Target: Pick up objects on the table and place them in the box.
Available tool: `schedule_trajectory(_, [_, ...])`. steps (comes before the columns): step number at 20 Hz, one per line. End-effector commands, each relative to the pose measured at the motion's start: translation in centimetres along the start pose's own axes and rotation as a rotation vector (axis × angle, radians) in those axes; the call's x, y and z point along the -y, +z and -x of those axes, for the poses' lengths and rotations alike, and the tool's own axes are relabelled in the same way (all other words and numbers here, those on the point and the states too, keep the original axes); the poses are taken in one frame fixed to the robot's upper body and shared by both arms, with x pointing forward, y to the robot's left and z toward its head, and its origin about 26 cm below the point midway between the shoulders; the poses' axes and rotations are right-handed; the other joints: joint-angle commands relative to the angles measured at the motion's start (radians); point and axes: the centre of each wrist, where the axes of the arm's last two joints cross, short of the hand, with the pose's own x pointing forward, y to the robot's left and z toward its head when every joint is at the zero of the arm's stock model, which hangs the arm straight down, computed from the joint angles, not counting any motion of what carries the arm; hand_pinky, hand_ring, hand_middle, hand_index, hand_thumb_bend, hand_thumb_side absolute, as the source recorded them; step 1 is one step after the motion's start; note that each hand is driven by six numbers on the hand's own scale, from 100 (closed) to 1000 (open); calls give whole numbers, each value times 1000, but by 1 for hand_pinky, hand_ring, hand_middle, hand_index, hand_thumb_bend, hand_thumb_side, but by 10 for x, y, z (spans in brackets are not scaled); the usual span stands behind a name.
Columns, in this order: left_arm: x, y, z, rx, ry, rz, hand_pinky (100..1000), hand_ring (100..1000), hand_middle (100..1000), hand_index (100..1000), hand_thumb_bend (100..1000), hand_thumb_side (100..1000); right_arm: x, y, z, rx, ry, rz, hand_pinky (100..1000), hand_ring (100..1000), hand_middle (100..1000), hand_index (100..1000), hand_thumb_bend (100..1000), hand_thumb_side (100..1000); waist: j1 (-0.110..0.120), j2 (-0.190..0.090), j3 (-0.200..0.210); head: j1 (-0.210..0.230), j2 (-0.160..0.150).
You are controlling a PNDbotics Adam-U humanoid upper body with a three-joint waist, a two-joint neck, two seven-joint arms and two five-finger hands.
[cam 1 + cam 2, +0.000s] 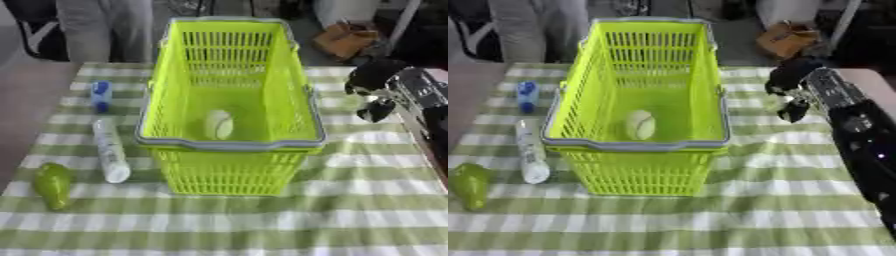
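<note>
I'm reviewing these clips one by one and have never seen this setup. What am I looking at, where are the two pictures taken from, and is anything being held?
Both pictures come from a pair of cameras in a humanoid robot's head, looking down at a table; they show the same moment from slightly different positions. The black and silver arm entering from the right is the robot's right arm, ending in its right hand, which sits beside the basket. I cannot tell whether it holds anything. The left hand is not in view.

On the green checked tablecloth stands a lime-green basket, the "box" of the task, with a pale round object already inside. Left of the basket lie a small blue and white bottle, a white tube and a green pear-shaped object.
</note>
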Motion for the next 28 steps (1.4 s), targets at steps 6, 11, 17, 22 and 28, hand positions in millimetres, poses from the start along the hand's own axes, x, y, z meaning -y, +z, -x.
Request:
schedule_trajectory(6, [-7,-4,-6,18,-31,10,513,771,605,784,189,1000,55,34,23,-49,50,197,789,890,642,592,100,216,-7,-33,-7,7,0])
schedule_trajectory(11, [-7,-3,-5,17,-29,9,513,771,606,784,190,1000,83,51,18,-56,85,345,785,883,645,584,100,208,-6,-43,-5,5,-2])
schedule_trajectory(17, [-7,-3,-5,14,-27,11,514,771,606,784,190,1000,115,71,6,-33,166,487,789,891,664,584,100,212,-6,-52,-5,1,-4])
schedule_trajectory(22, [-7,-3,-4,12,-26,13,514,771,606,785,190,1000,138,84,-5,-4,216,577,793,897,675,591,100,221,-7,-57,-3,-3,-3])
schedule_trajectory(28, [-6,-3,-4,11,-23,17,514,771,607,784,191,1000,162,93,-30,99,270,671,795,902,681,593,100,224,-8,-61,0,-9,-2])
